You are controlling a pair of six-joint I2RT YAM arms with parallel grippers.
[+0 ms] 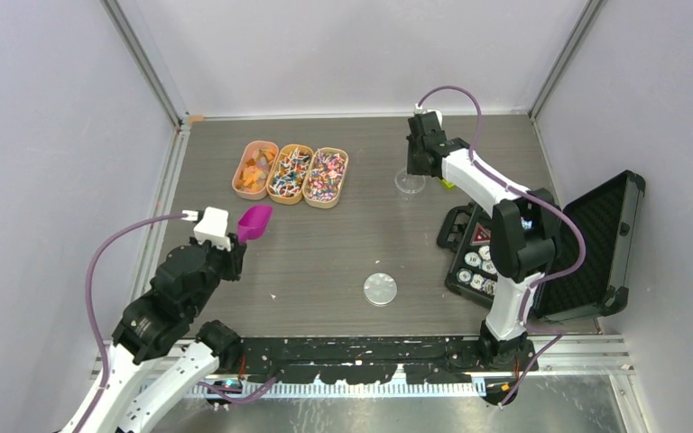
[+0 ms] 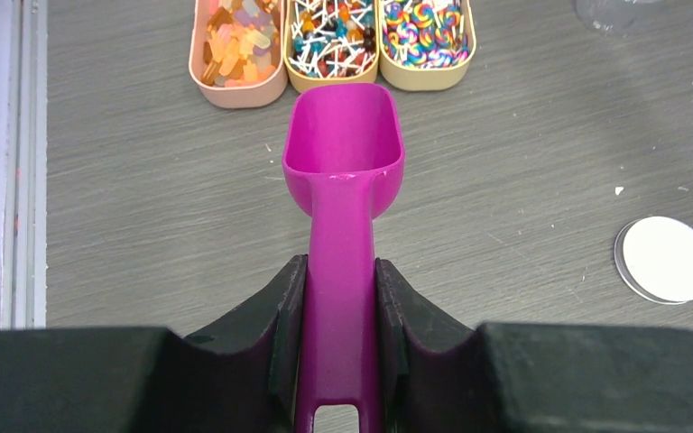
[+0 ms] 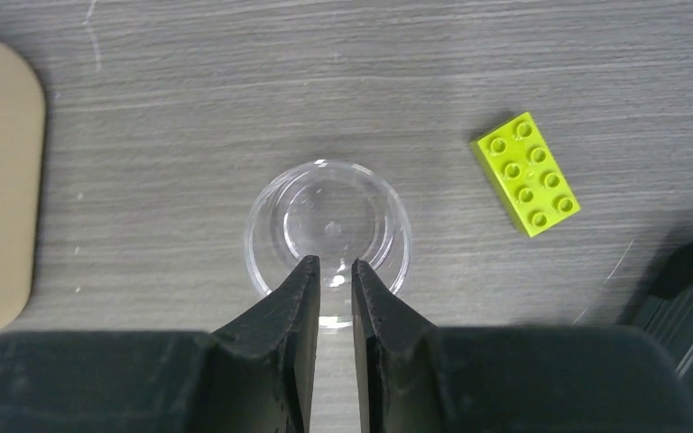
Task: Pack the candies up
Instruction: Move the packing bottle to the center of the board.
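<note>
The candies (image 1: 290,173) lie in three oblong trays (image 1: 334,202) set side by side at the far left of the surface (image 1: 325,262). The pink tray holds orange sweets, and the two tan ones hold mixed sweets of many colours (image 2: 329,41). Just short of the trays, a magenta scoop (image 2: 343,144) hangs with its empty bowl pointing at the middle tray. The left pincer (image 2: 341,271) is clamped on its handle.

To the right of the trays stands a clear cup (image 3: 328,216), empty and upright. The right pincer (image 3: 335,266) sits over its near rim with the fingers drawn almost together, leaving a slim gap. Whether they grip the rim I cannot tell. A yellow-green brick (image 3: 525,173) lies beside the cup, apart from it. A round clear lid (image 1: 380,289) rests nearer the arm bases. An open black case (image 1: 595,244) lies at the right edge.
</note>
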